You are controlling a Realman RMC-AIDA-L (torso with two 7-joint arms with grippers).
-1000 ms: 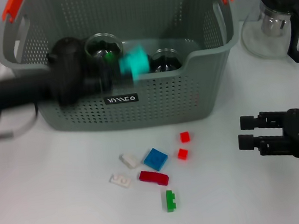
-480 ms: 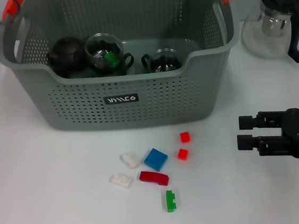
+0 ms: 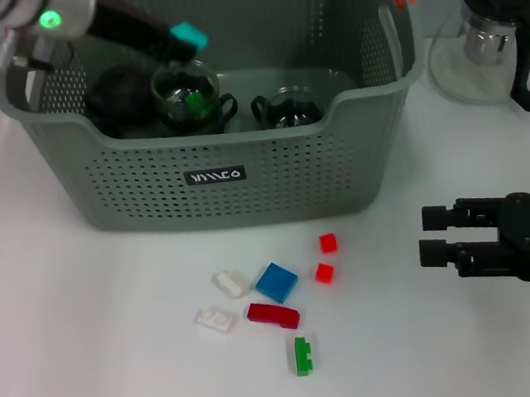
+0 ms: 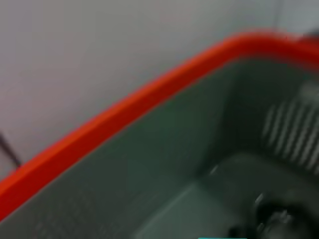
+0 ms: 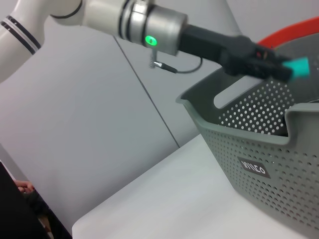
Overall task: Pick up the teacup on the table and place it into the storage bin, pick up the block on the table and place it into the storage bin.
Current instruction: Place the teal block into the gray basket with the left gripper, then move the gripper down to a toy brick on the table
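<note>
From my head camera, my left gripper (image 3: 189, 38) hangs over the left part of the storage bin (image 3: 215, 177), above a glass teacup (image 3: 186, 98) that sits inside it. Whether this claw is released or clenched, I cannot tell. A second teacup (image 3: 290, 109) also stands in the bin. The blue block (image 3: 276, 282) lies on the table (image 3: 90, 340) before the bin, among other small pieces. My right gripper (image 3: 436, 234) rests low at the right, its fingers apart and holding nothing.

My left wrist camera shows the bin's orange edge (image 4: 124, 112) and grey inner wall.

My right wrist camera shows the left arm (image 5: 149, 30) reaching over the bin's rim (image 5: 234, 117).
</note>
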